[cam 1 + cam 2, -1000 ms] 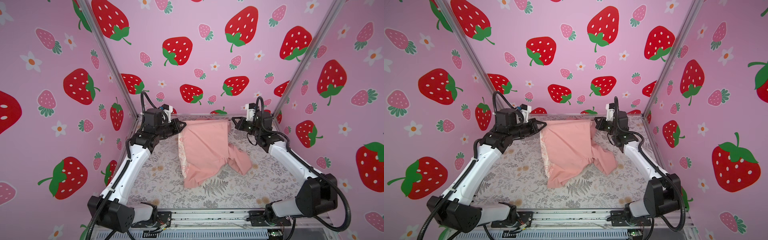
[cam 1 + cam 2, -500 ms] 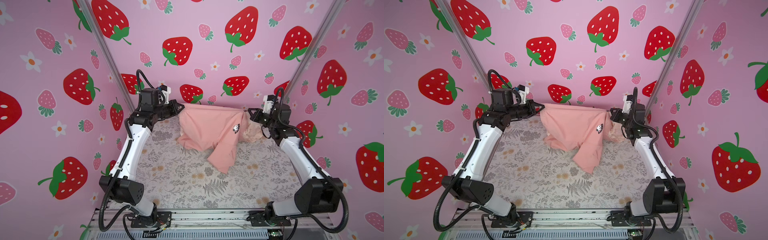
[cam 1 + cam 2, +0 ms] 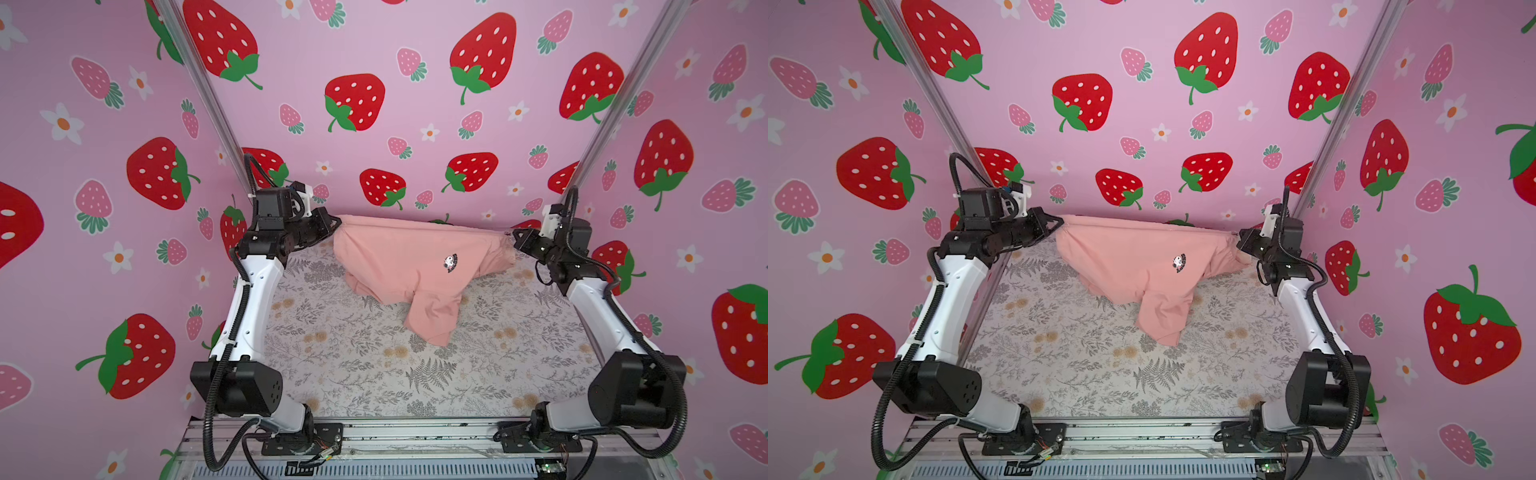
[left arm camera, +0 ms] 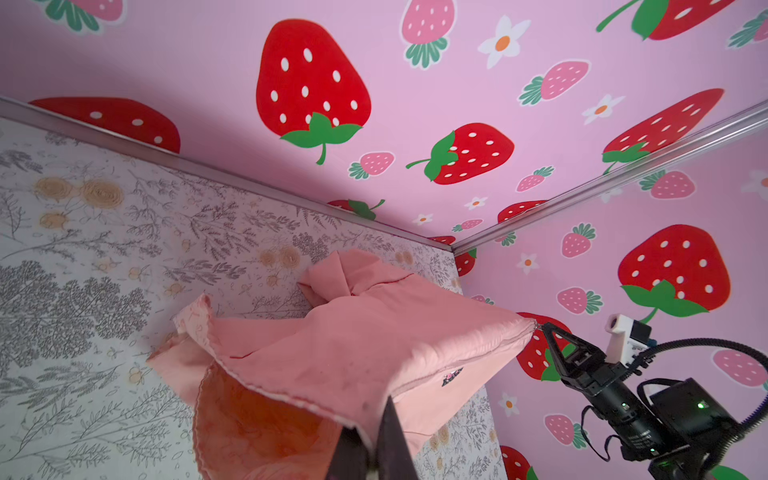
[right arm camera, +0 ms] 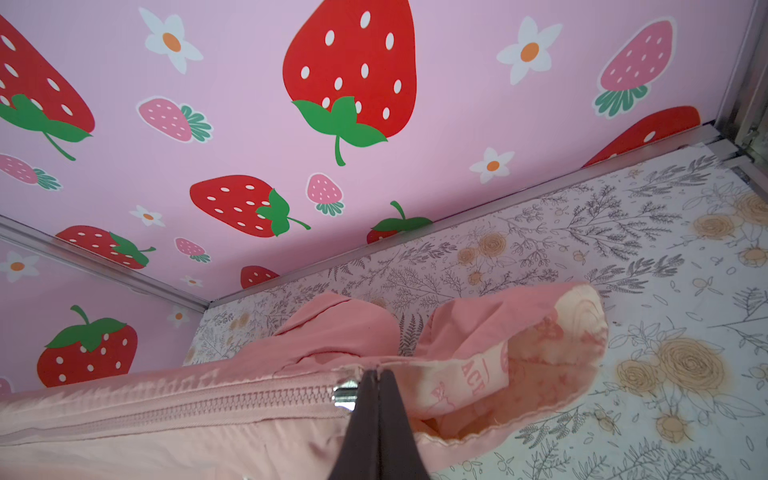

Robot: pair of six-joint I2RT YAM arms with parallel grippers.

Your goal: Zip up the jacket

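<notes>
Salmon jacket (image 3: 407, 262) taut along the counter's (image 3: 374, 365) far edge; left claw (image 3: 338, 222) clamps cloth, right claw (image 3: 513, 235) the zip pull (image 5: 345, 395) (zipping step); next: lay it down, let go.

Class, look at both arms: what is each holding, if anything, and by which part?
Both hold the jacket, stretched between them. The right gripper pinches the zip line beside the metal slider; the left gripper pinches the opposite end of that edge.
</notes>
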